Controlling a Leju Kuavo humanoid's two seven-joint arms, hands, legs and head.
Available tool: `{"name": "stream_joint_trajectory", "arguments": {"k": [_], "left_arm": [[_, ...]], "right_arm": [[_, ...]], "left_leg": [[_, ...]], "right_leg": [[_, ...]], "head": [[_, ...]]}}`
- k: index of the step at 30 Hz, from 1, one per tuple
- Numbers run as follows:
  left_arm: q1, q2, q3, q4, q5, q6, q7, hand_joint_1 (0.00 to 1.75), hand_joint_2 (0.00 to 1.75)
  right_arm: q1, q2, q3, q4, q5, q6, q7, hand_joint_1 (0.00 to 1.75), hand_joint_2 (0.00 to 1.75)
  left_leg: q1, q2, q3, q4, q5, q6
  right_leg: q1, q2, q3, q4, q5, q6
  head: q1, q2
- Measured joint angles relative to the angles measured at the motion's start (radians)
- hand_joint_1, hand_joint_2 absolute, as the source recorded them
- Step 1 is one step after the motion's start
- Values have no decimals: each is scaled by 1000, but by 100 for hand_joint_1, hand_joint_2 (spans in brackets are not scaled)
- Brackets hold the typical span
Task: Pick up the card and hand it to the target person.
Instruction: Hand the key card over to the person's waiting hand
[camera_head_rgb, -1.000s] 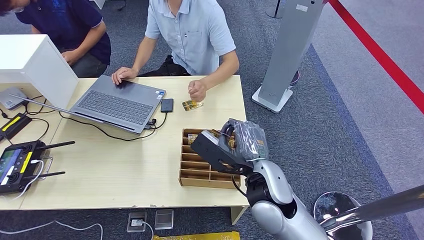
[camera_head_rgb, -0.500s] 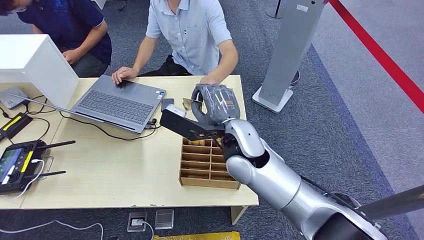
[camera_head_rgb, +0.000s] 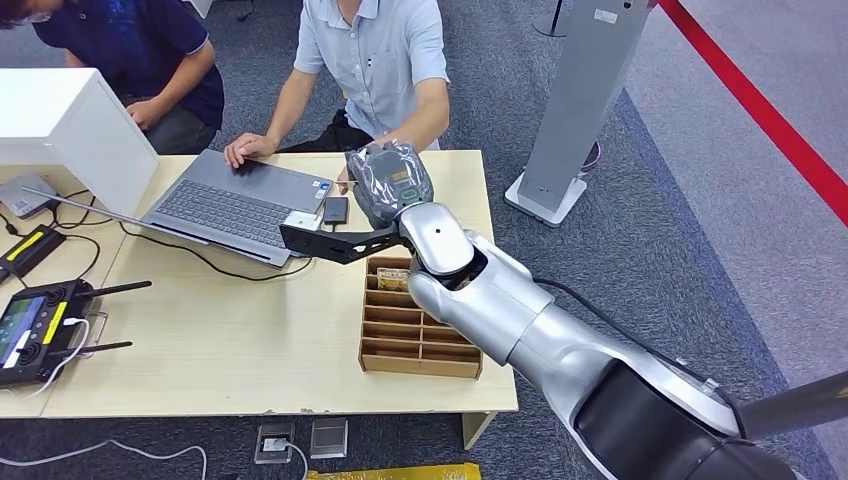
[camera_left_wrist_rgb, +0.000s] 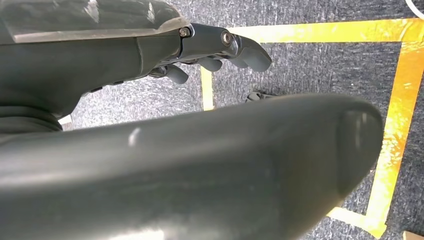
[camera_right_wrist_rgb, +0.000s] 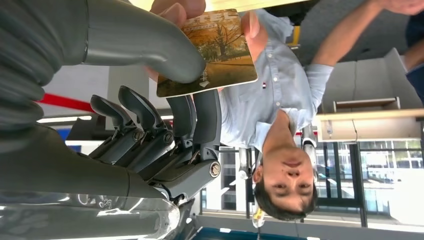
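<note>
Head view: right hand (camera_head_rgb: 388, 183) is extended over the desk (camera_head_rgb: 250, 330) toward the seated person (camera_head_rgb: 375, 60).

Right wrist view: thumb and fingers (camera_right_wrist_rgb: 200, 120) pinch the card (camera_right_wrist_rgb: 215, 52); the person's fingers touch it. Release appears outstanding.

Left wrist view: left hand (camera_left_wrist_rgb: 220, 47) holds nothing, fingers loosely curled over the floor.

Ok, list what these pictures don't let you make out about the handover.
- Card: in the head view the right hand in its plastic cover hides it.
- Person's hand: cut off by the right wrist picture's edge, so its grip on the card is unclear.
- Wooden tray: the right arm hides part of it in the head view.
- Left hand: its blurred thumb blocks most of the left wrist view.
</note>
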Motion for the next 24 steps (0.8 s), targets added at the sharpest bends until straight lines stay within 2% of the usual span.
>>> {"name": "stream_joint_trajectory", "arguments": {"k": [4,16,21,24], "left_arm": [[0,2,0,0,5,0,0,0,0],[2,10,0,0,25,7,-2,0,0],[3,10,0,0,35,12,-1,0,0],[5,10,0,0,46,20,5,0,0]], "right_arm": [[-20,25,23,78,4,1,-6,0,175],[-33,55,49,183,-12,-19,-20,0,175],[-41,46,42,182,-62,-65,-23,0,175],[-36,21,29,137,-103,-75,-15,0,175]], "left_leg": [[0,0,0,0,0,0],[0,0,0,0,0,0],[0,1,1,0,0,0],[0,1,1,0,0,0]], "right_leg": [[0,0,0,0,0,0],[0,0,0,0,0,0],[0,0,0,0,0,0],[0,1,0,0,1,0]], "head": [[0,0],[0,0],[0,0],[0,0]]}}
